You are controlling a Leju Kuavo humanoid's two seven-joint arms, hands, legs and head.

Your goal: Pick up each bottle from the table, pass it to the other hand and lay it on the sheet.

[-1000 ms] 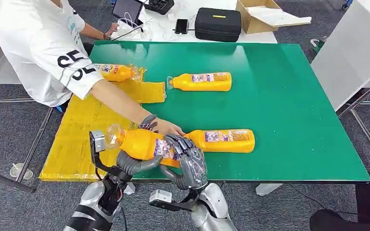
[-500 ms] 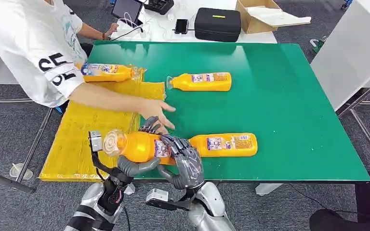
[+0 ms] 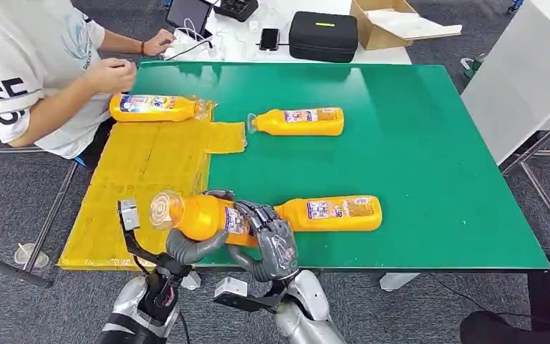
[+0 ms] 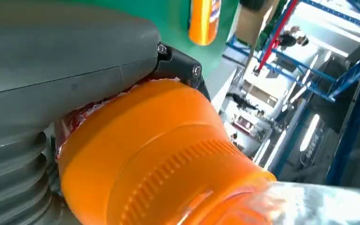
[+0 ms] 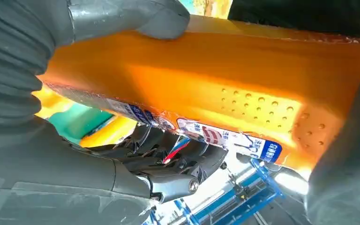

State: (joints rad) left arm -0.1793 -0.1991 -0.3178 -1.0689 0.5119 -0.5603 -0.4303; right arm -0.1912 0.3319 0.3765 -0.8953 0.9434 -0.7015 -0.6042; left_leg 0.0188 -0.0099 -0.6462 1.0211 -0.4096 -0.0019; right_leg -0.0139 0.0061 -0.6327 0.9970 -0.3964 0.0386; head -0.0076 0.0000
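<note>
1. Risk, as I judge it: both hands hold one bottle point(image 3: 204, 216) at the near desk edge, mid hand-over. If one hand lets go before the other has firm hold, the bottle could drop past the desk point(image 3: 415, 143) edge to the floor.
2. Left hand point(image 3: 190, 244): fingers wrapped under the neck end of the bottle, gripping it. Left wrist view shows the bottle's ribbed orange shoulder point(image 4: 159, 164) pressed against the palm.
3. Right hand point(image 3: 276, 244): fingers closed over the label end of the same bottle; in the right wrist view the thumb point(image 5: 131, 18) lies across its flat orange side.
4. Second risk: the right hand sits just beside another bottle point(image 3: 333, 213) lying on the green desk. A wide swing could knock it.
5. Held bottle: orange body, clear cap end pointing left toward the yellow sheet point(image 3: 143, 179), printed label with red and blue. Surface looks glossy, so slippery, I'd guess. Dimpled patch on one face.
6. Other bottles: one point(image 3: 297, 121) on the green near the sheet's corner, one point(image 3: 154, 107) at the sheet's far edge.
7. A person point(image 3: 36, 57) in a white shirt stands at the far left of the desk, hands near the far bottle; could cross the placing path.
</note>
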